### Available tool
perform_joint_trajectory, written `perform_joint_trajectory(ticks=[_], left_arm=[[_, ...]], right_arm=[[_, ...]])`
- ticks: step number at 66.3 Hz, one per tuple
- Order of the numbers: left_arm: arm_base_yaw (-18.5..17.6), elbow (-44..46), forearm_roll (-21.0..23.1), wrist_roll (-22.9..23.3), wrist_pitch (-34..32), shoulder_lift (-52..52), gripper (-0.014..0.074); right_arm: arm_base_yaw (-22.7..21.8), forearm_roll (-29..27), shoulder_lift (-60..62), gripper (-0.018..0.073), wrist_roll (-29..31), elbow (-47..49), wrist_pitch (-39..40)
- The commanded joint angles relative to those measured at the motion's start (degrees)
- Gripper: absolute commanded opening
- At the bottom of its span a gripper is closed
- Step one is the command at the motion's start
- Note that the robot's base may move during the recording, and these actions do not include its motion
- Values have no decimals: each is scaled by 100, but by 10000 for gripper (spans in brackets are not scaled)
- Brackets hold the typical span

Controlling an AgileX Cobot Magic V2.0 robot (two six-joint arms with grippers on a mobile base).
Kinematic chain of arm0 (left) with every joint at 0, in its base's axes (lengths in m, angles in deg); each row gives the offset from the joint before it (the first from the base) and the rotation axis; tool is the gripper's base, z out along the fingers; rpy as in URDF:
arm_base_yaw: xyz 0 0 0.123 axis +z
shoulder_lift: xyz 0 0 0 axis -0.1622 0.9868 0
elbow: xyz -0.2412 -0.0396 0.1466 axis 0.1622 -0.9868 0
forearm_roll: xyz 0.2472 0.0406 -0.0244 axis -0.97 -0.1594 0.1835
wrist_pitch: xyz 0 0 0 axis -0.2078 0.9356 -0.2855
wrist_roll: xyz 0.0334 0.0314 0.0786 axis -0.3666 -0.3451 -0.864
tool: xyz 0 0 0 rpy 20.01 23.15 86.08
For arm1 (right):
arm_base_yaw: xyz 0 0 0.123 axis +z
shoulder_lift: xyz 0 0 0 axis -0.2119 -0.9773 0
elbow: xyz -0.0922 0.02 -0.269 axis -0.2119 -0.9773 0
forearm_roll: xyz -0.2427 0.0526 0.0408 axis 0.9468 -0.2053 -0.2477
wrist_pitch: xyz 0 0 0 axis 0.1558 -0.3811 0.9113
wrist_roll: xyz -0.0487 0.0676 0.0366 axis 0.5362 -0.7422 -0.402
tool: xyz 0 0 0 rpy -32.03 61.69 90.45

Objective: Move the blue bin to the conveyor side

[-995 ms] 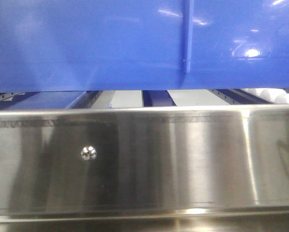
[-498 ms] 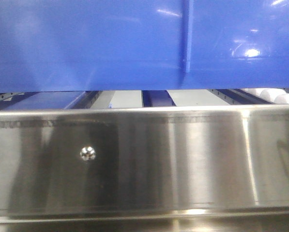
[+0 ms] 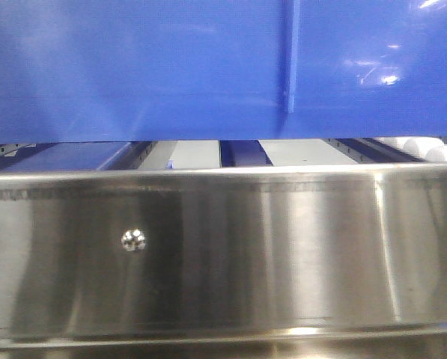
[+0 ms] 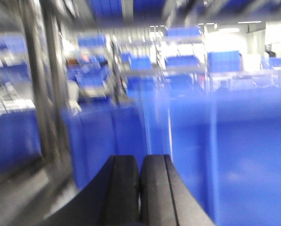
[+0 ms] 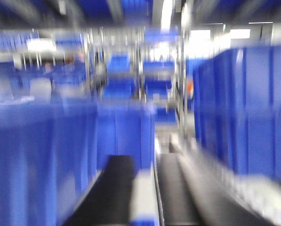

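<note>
Background: a storage hall with metal racks [image 4: 178, 70] carrying rows of blue crates [image 4: 225, 61], all badly blurred in both wrist views. No crate's contents can be made out.

Item 1: blue bin [image 3: 133, 67]. Its glossy wall fills the upper front view, with one vertical rib [image 3: 287, 56] right of centre. Its bottom edge runs just above the top edge of a stainless steel rail [image 3: 283, 247]. Interior not shown.

Item 2: steel rail, with two round rivets [image 3: 133, 240] toward its left end. White rollers [image 3: 425, 147] show behind its right end.

Item 3: left gripper [image 4: 140, 160]. Black fingers [image 4: 124, 188] almost touching, nothing seen between them, facing a blue wall.

Item 4: right gripper [image 5: 142, 162]. Dark fingers [image 5: 112, 188] spread apart, a pale strip between them. Whether it grips anything, I cannot tell.

Item 5: stacked crates [image 5: 244, 108], right edge of the right wrist view.
</note>
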Motion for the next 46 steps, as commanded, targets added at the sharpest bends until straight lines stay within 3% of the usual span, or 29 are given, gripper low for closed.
perform_joint_trajectory(ticks=[1, 5, 12, 25, 31, 40, 46], left_arm=[[-34, 803, -72, 6, 706, 211, 105], [-34, 1247, -72, 6, 1122, 398, 186], [-79, 1964, -72, 6, 1665, 827, 335], [-185, 2986, -59, 6, 2549, 1688, 491], [-288, 3272, 40, 6, 2723, 1970, 506], [-474, 3567, 118, 6, 2798, 2222, 505], [-565, 3861, 228, 33, 3204, 2512, 505]], right_arm=[[2, -20, 23, 258, 34, 569, -223], [2, -20, -132, 389, 34, 953, -372], [6, -20, -515, 542, 34, 1458, -384], [273, -20, -1201, 552, 34, 1899, -331], [484, -20, -1498, 552, 34, 2021, -357], [777, -201, -1938, 552, 34, 2536, -1140], [1000, -261, -2384, 552, 34, 2998, -1709]])
